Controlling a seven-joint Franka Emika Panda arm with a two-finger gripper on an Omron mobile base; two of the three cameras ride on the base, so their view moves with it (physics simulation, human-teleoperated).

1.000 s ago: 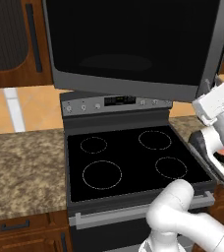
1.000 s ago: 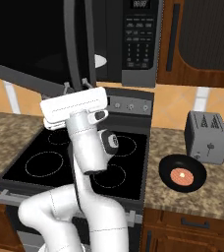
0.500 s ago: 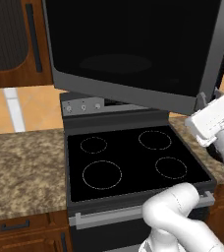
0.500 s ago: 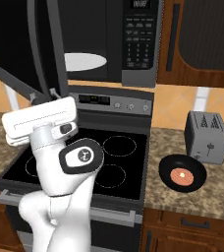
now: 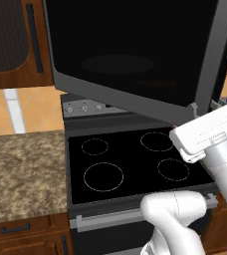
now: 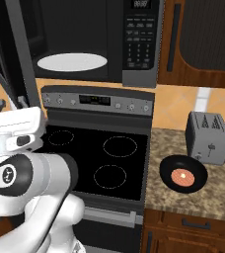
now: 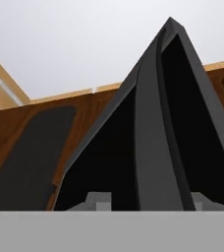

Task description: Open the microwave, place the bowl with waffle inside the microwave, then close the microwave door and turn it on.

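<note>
Black glass everywhere: the microwave door (image 5: 135,50) hangs swung wide open over the smooth stove (image 6: 104,163), its grey bar handle (image 7: 153,147) running up close past the gripper (image 7: 148,202). Can't tell if the pincer is spread or pinching. White turntable (image 6: 72,62) sits inside the microwave (image 6: 109,39). On the speckled counter (image 6: 198,197), right of the stove, the shallow black bowl (image 6: 183,174) holds the orange waffle (image 6: 182,176), near the boxy toaster (image 6: 208,136).

Glossy white rounded arm (image 6: 40,197) segments, a dark grey joint cap with small white mark, boxy white wrist block.
</note>
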